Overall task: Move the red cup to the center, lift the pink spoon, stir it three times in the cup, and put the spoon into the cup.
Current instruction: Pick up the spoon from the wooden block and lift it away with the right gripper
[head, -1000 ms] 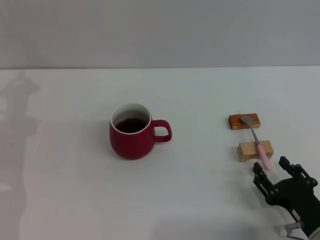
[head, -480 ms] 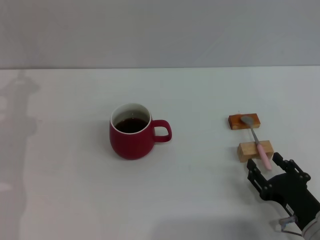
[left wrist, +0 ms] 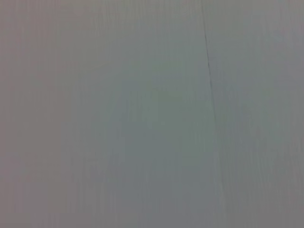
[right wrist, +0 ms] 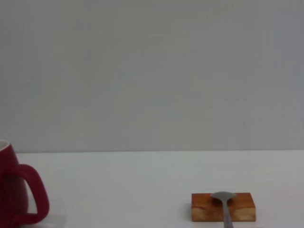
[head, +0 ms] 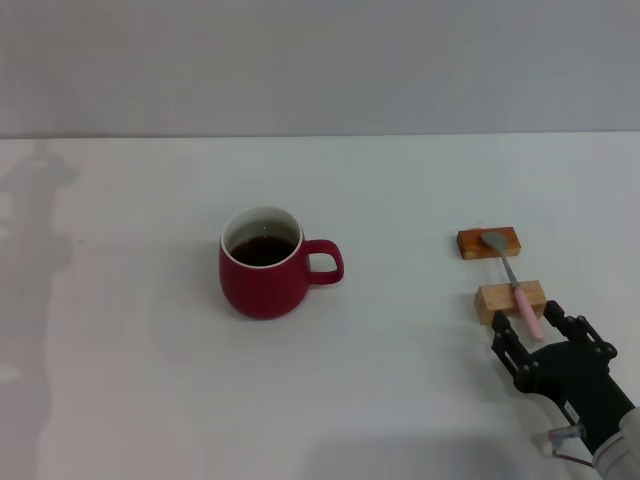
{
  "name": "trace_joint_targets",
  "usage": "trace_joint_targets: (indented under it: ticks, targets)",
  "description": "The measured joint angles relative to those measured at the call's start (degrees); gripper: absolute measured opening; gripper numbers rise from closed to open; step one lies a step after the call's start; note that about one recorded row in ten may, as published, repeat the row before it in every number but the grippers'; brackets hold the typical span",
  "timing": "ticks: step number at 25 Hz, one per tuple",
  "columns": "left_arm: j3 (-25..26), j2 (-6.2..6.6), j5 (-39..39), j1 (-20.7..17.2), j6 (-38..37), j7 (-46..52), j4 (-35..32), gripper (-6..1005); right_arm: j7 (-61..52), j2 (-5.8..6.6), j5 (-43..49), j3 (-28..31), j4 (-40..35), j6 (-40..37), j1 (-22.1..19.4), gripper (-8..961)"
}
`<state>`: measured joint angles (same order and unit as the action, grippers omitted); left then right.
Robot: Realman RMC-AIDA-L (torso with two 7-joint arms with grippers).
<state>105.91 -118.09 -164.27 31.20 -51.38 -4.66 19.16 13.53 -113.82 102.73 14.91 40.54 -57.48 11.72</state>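
Observation:
The red cup stands upright on the white table, dark liquid inside, its handle pointing toward the right side. It also shows at the edge of the right wrist view. The pink spoon lies across two small wooden blocks at the right, its grey bowl on the far block and its pink handle toward me. Its bowl shows in the right wrist view. My right gripper is open, low at the table, its fingers either side of the handle's near end. The left gripper is out of view.
The far, orange-brown block and the near, pale block hold the spoon off the table. The orange-brown block also shows in the right wrist view. The white tabletop stretches between cup and blocks. The left wrist view shows only a grey surface.
My right gripper has moved slightly left, its fingers still by the spoon's handle end. The cup, spoon and blocks have not moved.

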Motion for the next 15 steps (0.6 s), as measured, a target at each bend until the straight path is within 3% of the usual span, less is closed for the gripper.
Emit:
trace_joint_targets:
  ticks: [15]
  targets:
    - [0.1,0.25,-0.2,-0.3,-0.9,-0.2,0.0,27,0.2,-2.32,0.0,1.7,-1.5,-0.1,-0.4,629]
